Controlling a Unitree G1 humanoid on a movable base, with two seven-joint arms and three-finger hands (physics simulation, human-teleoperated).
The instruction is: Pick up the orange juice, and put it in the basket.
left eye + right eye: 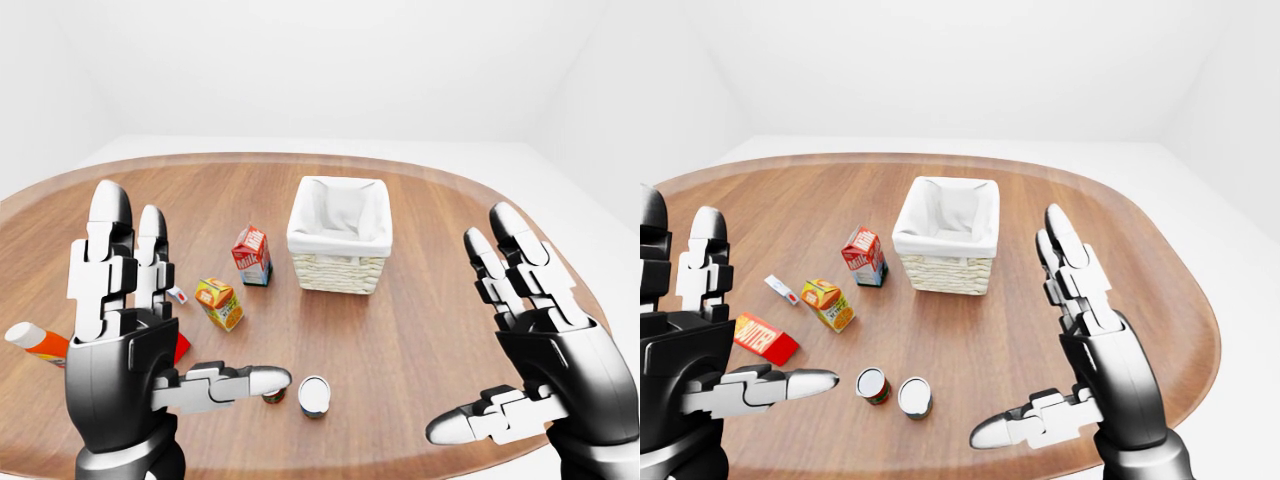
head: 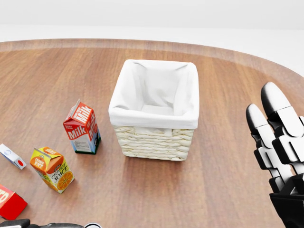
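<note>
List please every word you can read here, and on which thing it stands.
"Milk": on the milk carton.
"JUICE": on the orange juice carton; its smaller print is blurred.
Red box: print too blurred.
Cans and small packet: nothing readable.

Left hand (image 1: pixel 125 340) and right hand (image 1: pixel 1090 350): glossy black palm shells, three fingers (image 1: pixel 105 250) each, built from blocky white and light-grey segments with black joints between; rounded tips, black-to-silver sheen. Thumb same segmented build. No cables or markings visible.
</note>
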